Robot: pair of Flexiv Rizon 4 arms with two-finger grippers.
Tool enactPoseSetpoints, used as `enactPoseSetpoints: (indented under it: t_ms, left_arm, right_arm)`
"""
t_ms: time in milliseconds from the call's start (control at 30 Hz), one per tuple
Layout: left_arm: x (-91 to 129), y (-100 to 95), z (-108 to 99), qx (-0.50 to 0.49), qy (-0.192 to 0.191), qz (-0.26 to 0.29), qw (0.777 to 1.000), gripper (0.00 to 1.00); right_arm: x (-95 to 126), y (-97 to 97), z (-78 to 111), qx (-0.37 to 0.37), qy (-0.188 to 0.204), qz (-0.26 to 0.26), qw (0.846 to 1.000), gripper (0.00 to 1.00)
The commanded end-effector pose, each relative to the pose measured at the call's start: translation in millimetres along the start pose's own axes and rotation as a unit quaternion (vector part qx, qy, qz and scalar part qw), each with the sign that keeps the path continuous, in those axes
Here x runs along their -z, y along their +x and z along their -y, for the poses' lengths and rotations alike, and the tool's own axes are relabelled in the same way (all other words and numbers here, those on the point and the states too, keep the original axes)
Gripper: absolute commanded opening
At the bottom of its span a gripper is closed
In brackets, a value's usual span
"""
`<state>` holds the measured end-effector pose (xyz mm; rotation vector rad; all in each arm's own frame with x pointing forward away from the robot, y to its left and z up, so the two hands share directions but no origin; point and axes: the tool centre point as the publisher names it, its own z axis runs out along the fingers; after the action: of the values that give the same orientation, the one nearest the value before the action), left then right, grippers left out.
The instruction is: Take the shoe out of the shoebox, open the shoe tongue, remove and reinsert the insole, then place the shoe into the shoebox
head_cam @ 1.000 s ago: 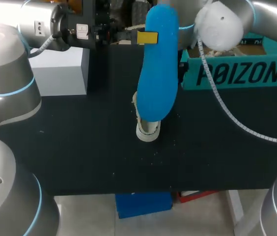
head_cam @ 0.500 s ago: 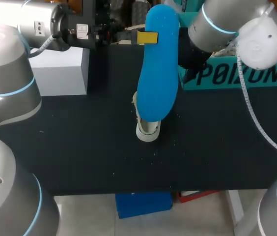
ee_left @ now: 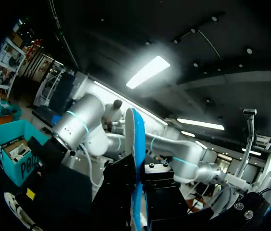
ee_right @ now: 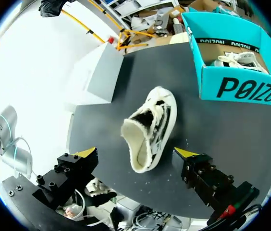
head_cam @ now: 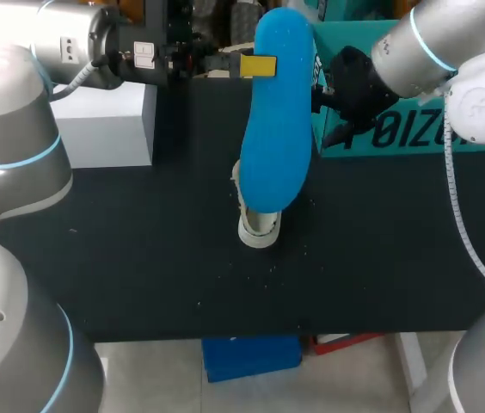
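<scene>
Shoe (ee_right: 150, 127) sits opening-up near the middle of the black table (head_cam: 139, 258), apart from the teal shoebox (ee_right: 243, 89) at the back right. Blue insole (head_cam: 275, 120) hangs on end over the shoe. Left arm comes in level from the back left; left gripper (head_cam: 258, 65) pinches the insole near its upper end, seen edge-on between both fingers in the left wrist view. Right arm is raised by the shoebox's near end, angled down; right gripper (ee_right: 136, 153) has its fingers spread wide and holds nothing, the shoe ahead of them.
</scene>
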<state>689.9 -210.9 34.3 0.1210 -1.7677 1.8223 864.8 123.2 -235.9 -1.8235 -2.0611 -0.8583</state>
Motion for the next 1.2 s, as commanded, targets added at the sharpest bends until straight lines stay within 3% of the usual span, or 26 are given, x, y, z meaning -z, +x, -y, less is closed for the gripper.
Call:
enactPoseSetpoints:
  t_ms: [33, 633, 1200]
  left_arm:
    - [-1.0, -0.4, -1.3, 0.0, 0.0, 0.001, 1.0, 0.0]
    - [-1.0, -0.4, -1.3, 0.0, 0.0, 0.001, 1.0, 0.0]
    - [-1.0, -0.4, -1.3, 0.0, 0.0, 0.001, 1.0, 0.0]
  right_arm:
    - [-5.3, 1.0, 3.9, -0.005, -0.009, -0.079, 0.997, 1.0]
    - [-1.6, 20.6, -3.2, -0.076, -0.04, -0.217, 0.972, 1.0]
    - [-7.1, 29.8, -9.6, -0.095, -0.045, -0.312, 0.944, 1.0]
